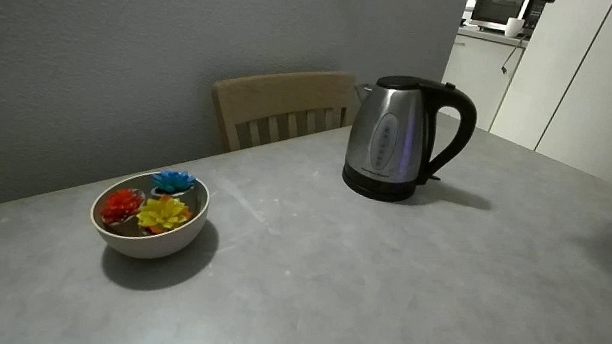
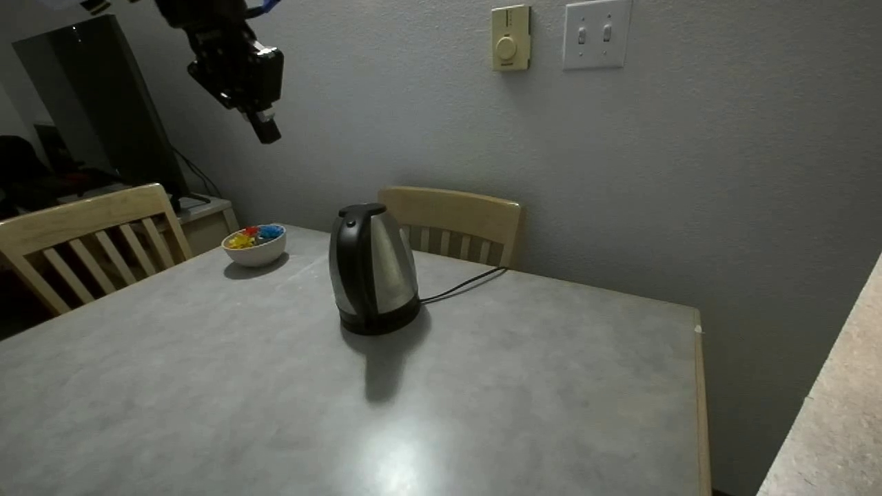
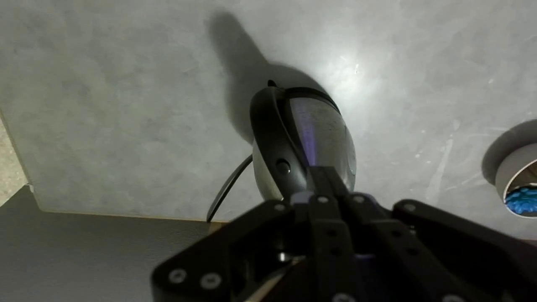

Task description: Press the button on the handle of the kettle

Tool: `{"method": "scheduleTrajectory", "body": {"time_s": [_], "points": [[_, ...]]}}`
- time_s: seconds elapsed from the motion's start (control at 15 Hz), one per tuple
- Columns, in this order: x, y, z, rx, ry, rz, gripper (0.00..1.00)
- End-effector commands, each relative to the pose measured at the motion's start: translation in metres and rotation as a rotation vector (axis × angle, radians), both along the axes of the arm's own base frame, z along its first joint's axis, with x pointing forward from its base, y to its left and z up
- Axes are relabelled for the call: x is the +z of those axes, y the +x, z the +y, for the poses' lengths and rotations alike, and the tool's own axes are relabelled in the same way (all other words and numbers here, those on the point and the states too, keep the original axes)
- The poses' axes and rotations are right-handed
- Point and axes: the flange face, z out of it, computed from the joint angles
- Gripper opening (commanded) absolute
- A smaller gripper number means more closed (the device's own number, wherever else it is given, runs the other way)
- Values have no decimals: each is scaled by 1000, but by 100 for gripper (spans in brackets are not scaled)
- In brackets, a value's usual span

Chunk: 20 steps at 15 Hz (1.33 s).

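Note:
A steel and black kettle stands upright on the grey table, in both exterior views [image 1: 364, 144] [image 2: 394, 269] and in the wrist view [image 3: 327, 130]. Its black curved handle [image 1: 464, 120] carries a small round button on top, in both exterior views [image 1: 450, 86] [image 2: 351, 222] and in the wrist view [image 3: 283, 167]. My gripper [image 2: 267, 129] is up in the air, above table height and apart from the kettle. In the wrist view its two fingertips [image 3: 322, 169] are together with nothing between them, and they overlap the kettle's lid area, just right of the button.
A white bowl [image 1: 149, 247] with red, yellow and blue flowers sits on the table [image 1: 322, 308]. A black cord [image 2: 462, 286] runs from the kettle base to the table's edge. Wooden chairs [image 2: 451, 200] [image 2: 89, 213] and a grey wall [image 2: 386, 103] border the table.

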Motion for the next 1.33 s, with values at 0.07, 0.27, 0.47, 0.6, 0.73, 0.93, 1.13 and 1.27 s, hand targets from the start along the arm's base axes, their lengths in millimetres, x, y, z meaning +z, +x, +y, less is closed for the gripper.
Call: {"method": "scheduleTrajectory", "body": {"time_s": [0.07, 0.27, 0.47, 0.6, 0.73, 0.93, 1.13, 1.27], "points": [[-28, 20, -24, -3, 48, 56, 0], [-45, 29, -26, -2, 40, 67, 0], [-58, 41, -23, 13, 30, 56, 0], [-64, 48, -23, 28, 24, 54, 0], [-67, 52, -23, 35, 19, 54, 0], [-66, 46, -19, 18, 11, 62, 1], [-64, 47, -18, 21, 11, 58, 1], [-66, 47, -23, 8, 22, 58, 0]]}}
